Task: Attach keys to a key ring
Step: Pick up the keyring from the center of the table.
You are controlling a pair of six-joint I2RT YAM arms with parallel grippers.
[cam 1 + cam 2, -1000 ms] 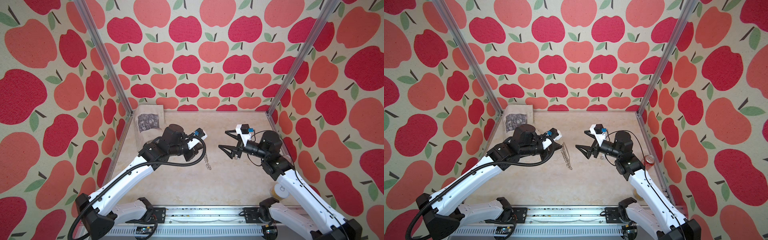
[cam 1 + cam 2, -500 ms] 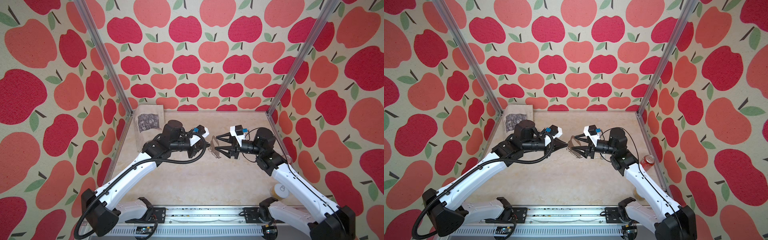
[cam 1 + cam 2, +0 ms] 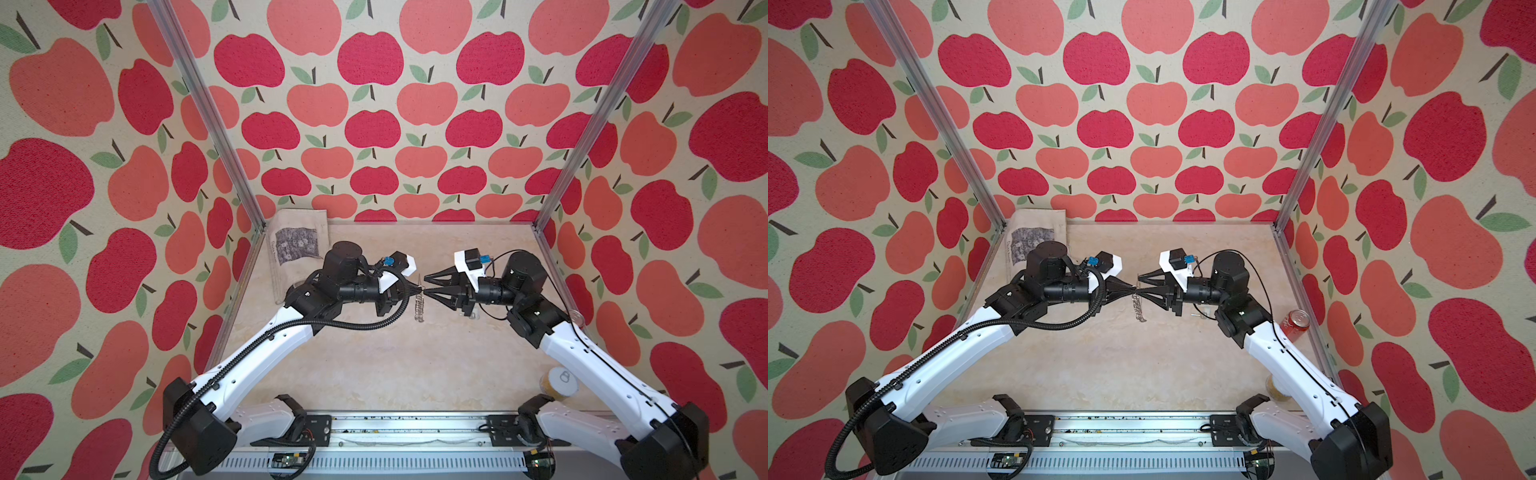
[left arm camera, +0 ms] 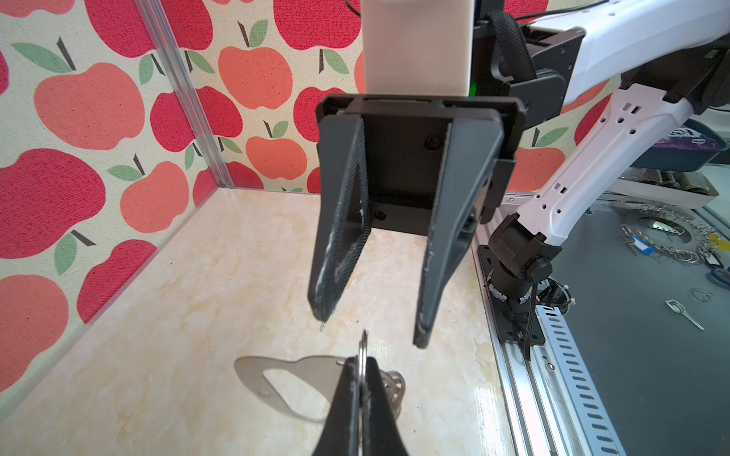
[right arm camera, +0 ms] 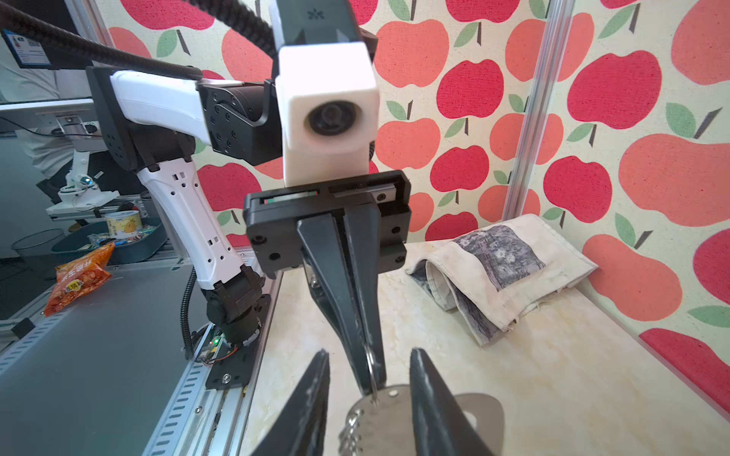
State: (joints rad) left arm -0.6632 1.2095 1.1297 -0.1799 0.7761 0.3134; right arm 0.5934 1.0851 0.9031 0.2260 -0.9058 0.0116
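Observation:
The key ring [image 4: 312,365] is a flat grey plate with an oval cutout and a row of small wire rings. My left gripper [image 4: 362,367] is shut on one of those rings [image 4: 363,347], and the plate hangs from it above the table, seen edge-on in both top views [image 3: 419,309] [image 3: 1139,309]. My right gripper [image 5: 370,352] faces the left one tip to tip [image 3: 424,286]. It is open, with a finger on each side of the held ring and nothing gripped. A small pale thing [image 3: 468,314] under the right wrist is too small to tell whether it is the key.
A folded printed cloth [image 3: 297,245] lies at the back left corner. A red can [image 3: 1298,324] stands by the right wall and a yellow cup [image 3: 559,380] near the front right. Outside the cell, loose keys and rings [image 4: 671,244] lie on a grey bench.
My right gripper has moved left to meet the left gripper, and its jaws have narrowed around the held ring. The left gripper has brought the key ring toward the middle.

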